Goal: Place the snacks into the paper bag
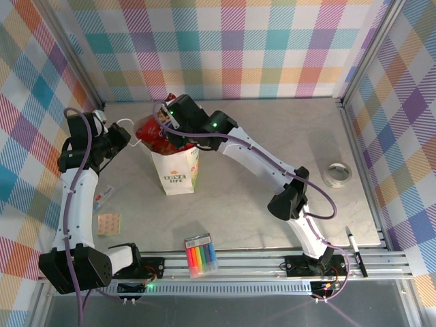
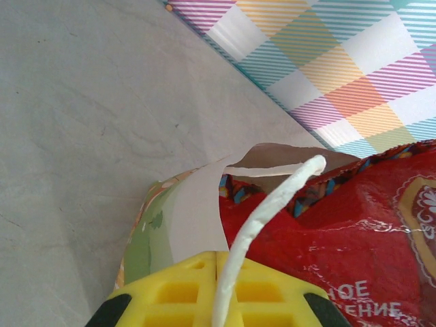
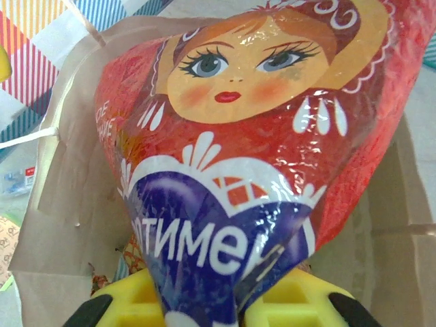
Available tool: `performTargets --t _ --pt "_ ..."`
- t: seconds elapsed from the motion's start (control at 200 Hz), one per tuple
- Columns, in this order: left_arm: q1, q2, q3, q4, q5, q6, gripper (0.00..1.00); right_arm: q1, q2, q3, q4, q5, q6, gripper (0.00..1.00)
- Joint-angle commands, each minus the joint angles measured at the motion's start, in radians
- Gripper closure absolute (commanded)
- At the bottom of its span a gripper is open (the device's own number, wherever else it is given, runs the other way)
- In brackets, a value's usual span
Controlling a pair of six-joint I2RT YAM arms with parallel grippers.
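The right hand (image 3: 231, 300) grasps the large red packet (image 3: 245, 136), half inside the paper bag (image 1: 178, 176) at nine o'clock on the tabletop (image 1: 259, 225); the left hand (image 2: 216, 272) is clenched on its handle (image 2: 272, 197); next, probably: push deeper, then release

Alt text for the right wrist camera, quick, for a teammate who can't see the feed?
The right gripper, its yellow jaws shut on one end of the large red packet printed with a doll's face, holds it in the open mouth of the paper bag. The bag's plain brown inner walls surround the packet on both sides.
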Motion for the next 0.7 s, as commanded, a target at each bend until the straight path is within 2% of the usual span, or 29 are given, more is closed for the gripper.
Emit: performTargets --t 0.0,0.22,0.5,0.635,0.695 --pt "0.018 -0.021 -0.002 0.009 0.022 0.0 0.93 0.016 0.009 0.061 0.047 -0.072 0.018 0.97" --pt "0.018 -0.023 0.0 0.005 0.023 0.001 0.93 0.016 0.04 0.067 0.01 -0.091 -0.011 0.96" --pt "0.017 -0.024 0.016 -0.014 0.017 0.017 0.93 0.015 0.086 0.093 -0.083 -0.111 -0.051 0.77" --pt "0.018 -0.018 0.022 -0.019 0.014 0.019 0.92 0.015 0.069 0.093 -0.129 -0.046 -0.057 0.76" --pt "0.018 -0.015 0.025 -0.02 0.014 0.02 0.92 0.014 0.045 0.076 -0.129 -0.022 -0.061 0.67"
